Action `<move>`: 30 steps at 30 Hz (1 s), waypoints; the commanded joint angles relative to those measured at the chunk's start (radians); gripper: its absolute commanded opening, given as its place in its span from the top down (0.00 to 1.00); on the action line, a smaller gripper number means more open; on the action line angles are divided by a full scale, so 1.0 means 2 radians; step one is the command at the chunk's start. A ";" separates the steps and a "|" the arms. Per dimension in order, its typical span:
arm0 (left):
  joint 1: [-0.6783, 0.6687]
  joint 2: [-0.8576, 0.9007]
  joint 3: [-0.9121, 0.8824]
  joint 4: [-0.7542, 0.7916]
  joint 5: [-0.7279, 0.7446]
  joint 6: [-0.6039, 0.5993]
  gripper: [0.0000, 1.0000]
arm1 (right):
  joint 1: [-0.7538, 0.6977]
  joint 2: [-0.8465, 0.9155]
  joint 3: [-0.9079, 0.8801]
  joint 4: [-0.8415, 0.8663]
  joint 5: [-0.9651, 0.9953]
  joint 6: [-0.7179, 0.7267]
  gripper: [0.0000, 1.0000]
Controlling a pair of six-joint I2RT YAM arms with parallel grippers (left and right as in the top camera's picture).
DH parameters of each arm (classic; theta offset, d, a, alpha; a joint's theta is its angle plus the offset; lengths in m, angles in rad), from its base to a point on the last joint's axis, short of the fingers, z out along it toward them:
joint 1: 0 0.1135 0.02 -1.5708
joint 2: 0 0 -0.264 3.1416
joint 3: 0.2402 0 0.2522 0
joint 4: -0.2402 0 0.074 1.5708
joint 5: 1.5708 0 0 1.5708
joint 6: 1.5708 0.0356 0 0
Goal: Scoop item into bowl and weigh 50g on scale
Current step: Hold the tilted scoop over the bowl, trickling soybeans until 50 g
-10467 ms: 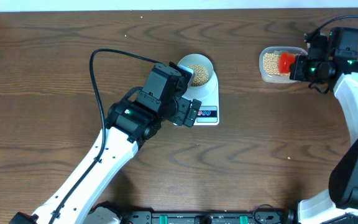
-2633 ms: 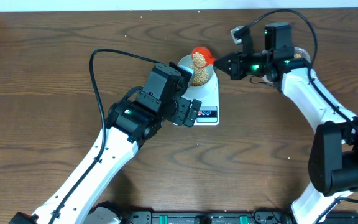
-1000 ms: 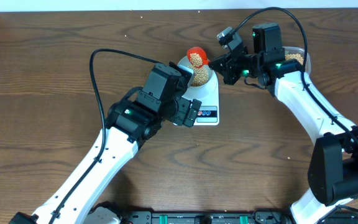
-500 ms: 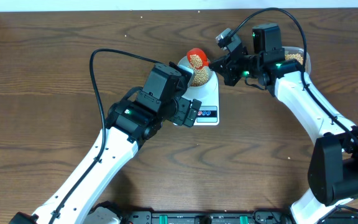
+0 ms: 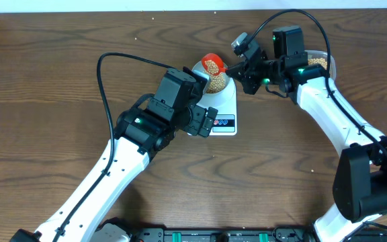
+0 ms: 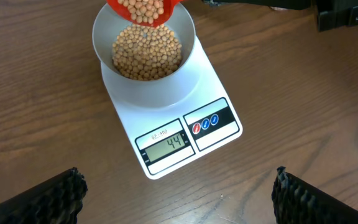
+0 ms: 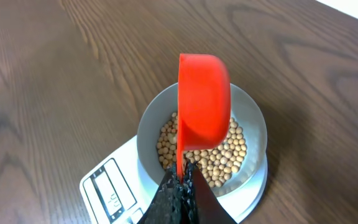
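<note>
The pouring step is underway: the right gripper (image 7: 179, 198) is pinching the handle of the red scoop (image 7: 204, 99) and tipping it over the bowl (image 6: 188, 59). There are beans (image 6: 146, 53) lying in both. In the left wrist view, the bowl is sitting at the 11 o'clock end of the scale (image 6: 166, 115), and the display (image 6: 169, 142) at its 5 o'clock end is showing 44. The left gripper (image 6: 176, 190) is hanging wide and empty above the scale. Next, I judge, only a light trickle is needed, stopping at fifty.

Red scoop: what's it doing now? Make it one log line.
right gripper shut on red scoop | scoop of soybeans tilted over bowl | bowl on scale | display 44 | left gripper open
</note>
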State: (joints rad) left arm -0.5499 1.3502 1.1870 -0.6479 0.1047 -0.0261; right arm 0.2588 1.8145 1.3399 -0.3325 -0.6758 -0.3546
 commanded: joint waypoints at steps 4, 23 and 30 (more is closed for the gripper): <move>0.002 0.001 0.002 -0.002 -0.004 -0.002 0.02 | 0.002 -0.013 0.005 0.000 -0.002 -0.020 0.99; 0.002 0.001 0.002 -0.001 -0.004 -0.002 0.02 | 0.002 -0.013 0.005 0.000 -0.002 -0.027 0.99; 0.002 0.001 0.002 -0.001 -0.004 -0.002 0.02 | 0.002 -0.013 0.005 0.000 -0.002 -0.027 0.99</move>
State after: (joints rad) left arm -0.5499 1.3502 1.1870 -0.6479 0.1047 -0.0261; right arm 0.2588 1.8145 1.3399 -0.3325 -0.6758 -0.3954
